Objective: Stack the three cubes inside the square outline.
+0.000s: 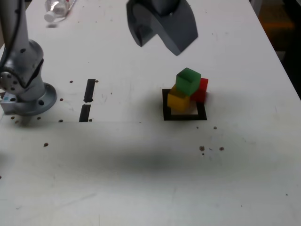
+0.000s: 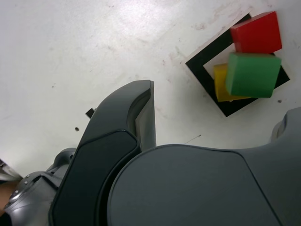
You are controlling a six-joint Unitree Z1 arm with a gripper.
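Here, my dark grey claw (image 1: 160, 44) hangs spread wide above the black-tape square outline (image 1: 167, 117); below it, the matte green cube (image 1: 188, 81) rests atop the matte yellow cube (image 1: 178, 100), beside the matte red cube (image 1: 201, 90).

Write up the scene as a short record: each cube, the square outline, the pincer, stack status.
green cube: on top, resting over the yellow one
yellow cube: lower level, largely under the green one; on the outline's left side in the exterior view
red cube: lower level, beside the yellow one, across the outline's edge
square outline: black tape, white centre, partly covered
pincer: open, holding nothing, above the table
stack status: two levels, no three-high column
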